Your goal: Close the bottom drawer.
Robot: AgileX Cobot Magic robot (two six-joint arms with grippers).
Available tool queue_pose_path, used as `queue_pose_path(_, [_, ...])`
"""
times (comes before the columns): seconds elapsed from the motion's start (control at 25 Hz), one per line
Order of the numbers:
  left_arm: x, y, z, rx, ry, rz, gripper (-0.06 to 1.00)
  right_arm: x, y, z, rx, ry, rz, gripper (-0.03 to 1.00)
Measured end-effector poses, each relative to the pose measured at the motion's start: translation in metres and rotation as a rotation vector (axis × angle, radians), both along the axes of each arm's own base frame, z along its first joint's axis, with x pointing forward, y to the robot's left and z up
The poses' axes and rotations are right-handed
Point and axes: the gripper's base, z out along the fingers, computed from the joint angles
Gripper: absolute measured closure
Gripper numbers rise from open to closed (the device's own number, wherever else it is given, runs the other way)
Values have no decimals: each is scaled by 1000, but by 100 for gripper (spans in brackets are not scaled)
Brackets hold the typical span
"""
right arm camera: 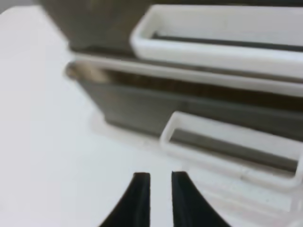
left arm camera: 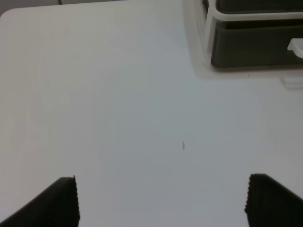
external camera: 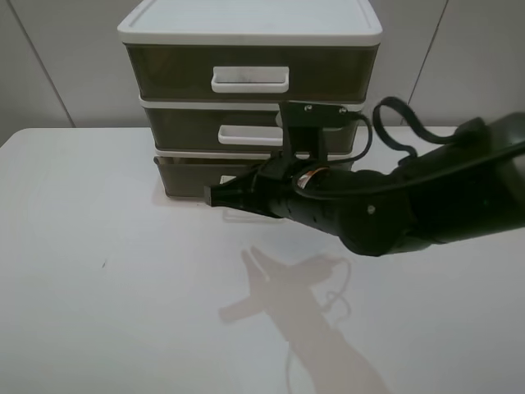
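The bottom drawer (external camera: 184, 175) is the lowest of three smoky-brown drawers in a white-framed unit (external camera: 250, 25). Its front stands a little forward of the middle drawer (external camera: 176, 127). My right gripper (external camera: 215, 195) is just in front of the bottom drawer, near its white loop handle (right arm camera: 227, 146), and apart from it. The right fingertips (right arm camera: 141, 182) are nearly together and hold nothing. The right arm hides much of the drawer's front in the high view. My left gripper (left arm camera: 163, 203) is open over bare table, far from the unit (left arm camera: 255, 45).
The white table (external camera: 98, 271) carries only the drawer unit, which stands at the back against a grey wall. The middle drawer's handle (right arm camera: 218, 42) is just above the bottom one. The right arm's cable (external camera: 402, 123) loops beside the unit.
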Motion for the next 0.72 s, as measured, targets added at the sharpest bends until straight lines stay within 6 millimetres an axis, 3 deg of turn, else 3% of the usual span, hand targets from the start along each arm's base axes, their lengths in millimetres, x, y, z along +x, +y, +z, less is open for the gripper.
queue_pose_path(0.16, [0,0,0,0,0,0,23,-13,-21,9,-30,3,44,82])
queue_pose_path(0.36, [0,0,0,0,0,0,23,-18,-67,21,-26,7,-39,35])
queue_pose_path(0.44, [0,0,0,0,0,0,23,-20,-86,35,0,22,-73,22])
queue_pose_path(0.72, [0,0,0,0,0,0,23,-41,-160,90,77,111,-193,15])
